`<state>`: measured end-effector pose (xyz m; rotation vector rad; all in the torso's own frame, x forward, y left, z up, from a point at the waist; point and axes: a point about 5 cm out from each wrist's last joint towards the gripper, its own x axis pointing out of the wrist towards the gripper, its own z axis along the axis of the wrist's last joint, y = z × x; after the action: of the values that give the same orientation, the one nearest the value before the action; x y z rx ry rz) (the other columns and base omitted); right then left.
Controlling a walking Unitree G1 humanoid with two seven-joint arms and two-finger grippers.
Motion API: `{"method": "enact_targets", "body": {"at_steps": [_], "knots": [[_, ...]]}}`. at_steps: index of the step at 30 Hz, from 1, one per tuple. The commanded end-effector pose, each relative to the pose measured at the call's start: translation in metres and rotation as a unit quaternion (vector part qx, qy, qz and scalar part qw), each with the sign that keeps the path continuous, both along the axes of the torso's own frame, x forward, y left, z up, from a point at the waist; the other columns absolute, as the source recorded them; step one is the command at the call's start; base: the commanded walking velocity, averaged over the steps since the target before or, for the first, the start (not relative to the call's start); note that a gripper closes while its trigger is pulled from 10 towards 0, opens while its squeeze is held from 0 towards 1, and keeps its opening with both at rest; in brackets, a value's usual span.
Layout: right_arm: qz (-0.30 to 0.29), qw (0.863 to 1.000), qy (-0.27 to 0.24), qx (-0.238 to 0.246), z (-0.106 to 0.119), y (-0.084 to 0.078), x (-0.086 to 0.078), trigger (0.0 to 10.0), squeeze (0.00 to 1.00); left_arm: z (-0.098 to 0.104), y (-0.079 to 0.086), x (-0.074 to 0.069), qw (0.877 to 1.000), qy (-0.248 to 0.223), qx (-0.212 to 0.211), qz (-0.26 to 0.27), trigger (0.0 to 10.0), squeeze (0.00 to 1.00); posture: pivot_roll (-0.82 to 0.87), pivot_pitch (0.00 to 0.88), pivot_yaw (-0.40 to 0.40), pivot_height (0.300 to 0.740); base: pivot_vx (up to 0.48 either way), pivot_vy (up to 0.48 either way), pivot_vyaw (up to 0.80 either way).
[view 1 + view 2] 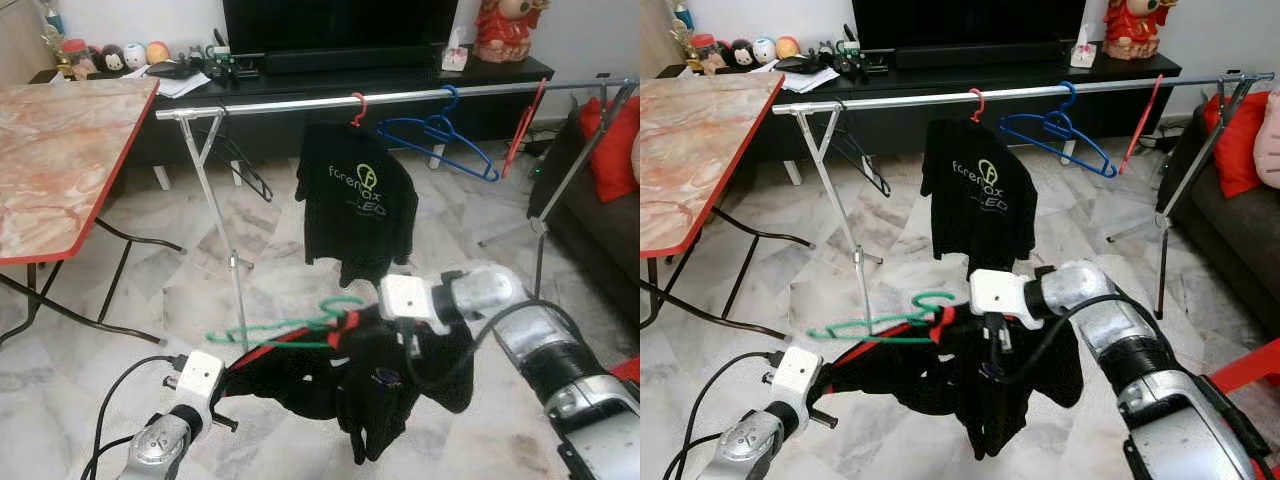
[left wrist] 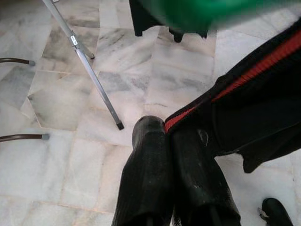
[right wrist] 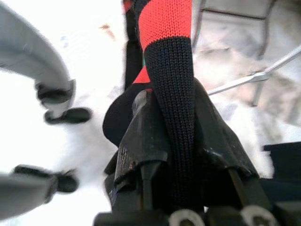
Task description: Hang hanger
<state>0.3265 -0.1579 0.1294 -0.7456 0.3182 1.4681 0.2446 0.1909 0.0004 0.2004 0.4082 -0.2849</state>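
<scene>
Green hanger (image 1: 285, 328) w/ black garment (image 1: 340, 385) sits low centre of the left eye view, held between both arms, well below the rail (image 1: 400, 97) that runs across the upper part of frame.

Left hand (image 1: 228, 385), lower left: fingers clenched on the garment's red-trimmed edge; the left wrist view shows the two black fingers (image 2: 150, 174) pressed together w/ fabric pinched at the tips. Right hand (image 1: 405, 345), centre-right: clenched on the black-and-red knit collar; the right wrist view shows that band (image 3: 171, 94) running between the fingers. So both are grasping cloth, not the hanger itself, as far as I can tell.

Key relation: hanger's long axis lies roughly left-right in frame, near horizontal, approx parallel to the rail. Hook (image 1: 345, 305) is at its right end area, just beside the right hand, curling up toward the rail. Rail lies up and away from both hands, toward top of frame. Right hand is nearer the hook, so prob. the one to lead the lift; left just supports the trailing side.

Rail already carries a black T-shirt (image 1: 357, 205) on a red hanger (image 1: 357, 108) at top centre, blue hanger (image 1: 440, 135) right of it, another red one (image 1: 522, 130) far right, black hanger (image 1: 240, 160) at left near the stand leg. Free stretch looks to be between black hanger and T-shirt, upper centre-left, more or less above the green hanger.

Table (image 1: 60, 160) is at left of frame, well apart.
</scene>
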Motion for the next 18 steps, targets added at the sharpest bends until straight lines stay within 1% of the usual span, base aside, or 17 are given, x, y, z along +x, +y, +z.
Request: {"method": "enact_targets", "body": {"at_steps": [1,3,5,6,10,13,14,15,16,18], "knots": [[-0.01,1.0,0.001,-0.015,0.007,-0.019,0.001,0.0,0.0,-0.013,0.022,-0.014,0.998,0.042,0.024,0.047,0.0,0.0,-0.09,0.019,0.046,0.74,0.0,0.0,0.0],[-0.014,0.999,0.002,-0.029,0.004,-0.023,0.0,0.0,0.0,-0.014,0.022,-0.014,0.998,0.042,0.023,0.045,0.0,0.0,-0.09,0.016,0.046,0.74,0.0,0.0,0.0],[-0.012,0.998,-0.003,-0.058,0.001,-0.029,-0.001,0.0,0.0,-0.015,0.021,-0.015,0.998,0.042,0.025,0.046,0.0,0.0,-0.09,0.012,0.045,0.74,0.0,0.0,0.0],[-0.012,0.998,-0.003,-0.058,0.001,-0.029,-0.001,0.0,0.0,-0.015,0.021,-0.015,0.998,0.042,0.025,0.046,0.0,0.0,-0.09,0.012,0.045,0.74,0.0,0.0,0.0],[-0.009,0.987,-0.044,-0.156,-0.008,-0.041,0.001,0.0,0.0,-0.016,0.02,-0.015,0.998,0.044,0.029,0.042,0.0,0.0,-0.09,0.007,0.049,0.74,0.0,0.0,0.0],[-0.01,0.986,-0.047,-0.161,-0.007,-0.042,0.002,0.0,0.0,-0.016,0.02,-0.015,0.998,0.044,0.029,0.04,0.0,0.0,-0.09,0.007,0.049,0.74,0.0,0.0,0.0],[-0.006,0.98,-0.064,-0.187,-0.008,-0.042,0.003,0.0,0.0,-0.016,0.02,-0.015,0.998,0.044,0.03,0.037,0.0,0.0,-0.09,0.01,0.048,0.74,0.0,0.0,0.0],[-0.006,0.98,-0.064,-0.187,-0.008,-0.042,0.003,0.0,0.0,-0.016,0.02,-0.015,0.998,0.044,0.03,0.037,0.0,0.0,-0.09,0.01,0.048,0.74,0.0,0.0,0.0],[-0.005,0.977,-0.076,-0.199,-0.009,-0.042,0.004,0.0,0.0,-0.015,0.02,-0.015,0.998,0.043,0.03,0.037,0.0,0.0,-0.09,0.01,0.048,0.74,0.0,0.0,0.0],[-0.006,0.976,-0.085,-0.198,-0.01,-0.04,0.005,0.0,0.0,-0.015,0.02,-0.015,0.998,0.042,0.03,0.037,0.0,0.0,-0.09,0.017,0.048,0.74,0.0,0.0,0.0]]}}
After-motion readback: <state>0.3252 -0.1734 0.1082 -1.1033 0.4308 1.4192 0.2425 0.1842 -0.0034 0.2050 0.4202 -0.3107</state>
